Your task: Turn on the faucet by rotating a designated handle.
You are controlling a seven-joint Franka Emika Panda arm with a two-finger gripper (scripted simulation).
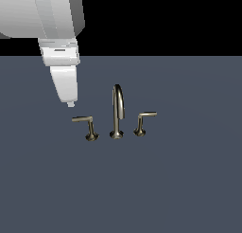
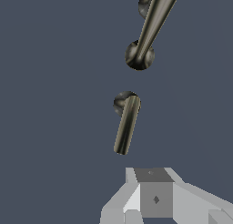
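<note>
The brassy faucet stands mid-floor, its arched spout (image 1: 117,109) between two lever handles. The handle (image 1: 85,125), the larger lever on the exterior view's left, points its thin arm toward that left side. My gripper (image 1: 71,104) hangs just above and slightly beyond the arm's free tip, apart from it, fingers together and holding nothing. In the wrist view the handle (image 2: 126,125) lies just ahead of my gripper (image 2: 152,173), with the spout (image 2: 154,18) farther on. The smaller lever (image 1: 143,122) is on the exterior view's right.
The faucet set rests on a plain dark blue-grey surface (image 1: 179,180). My white arm (image 1: 47,14) comes down from the exterior view's upper left.
</note>
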